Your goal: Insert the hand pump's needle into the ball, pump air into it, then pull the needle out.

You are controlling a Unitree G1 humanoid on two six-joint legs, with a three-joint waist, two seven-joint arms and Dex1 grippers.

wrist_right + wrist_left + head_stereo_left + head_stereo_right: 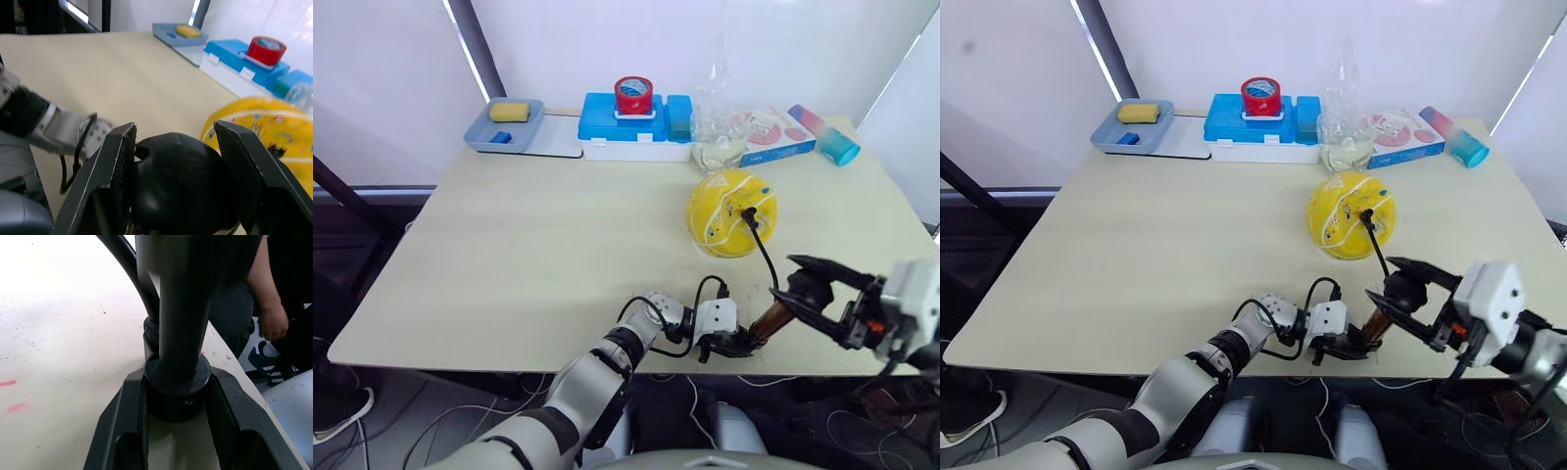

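One hand pump [771, 318] is gripped at the table's near edge: base by the left gripper [736, 342], handle by the right gripper [808, 292]. One ball [730, 212], hose-connected, sits beyond.

Left gripper [732, 343] clamped on hand pump [771, 318] base at lower centre; right gripper [808, 290] clasping its handle, lower right.

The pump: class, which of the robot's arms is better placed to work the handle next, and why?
Right. The right gripper already straddles the pump handle; the left gripper clamps its base, and the hose reaches the ball.
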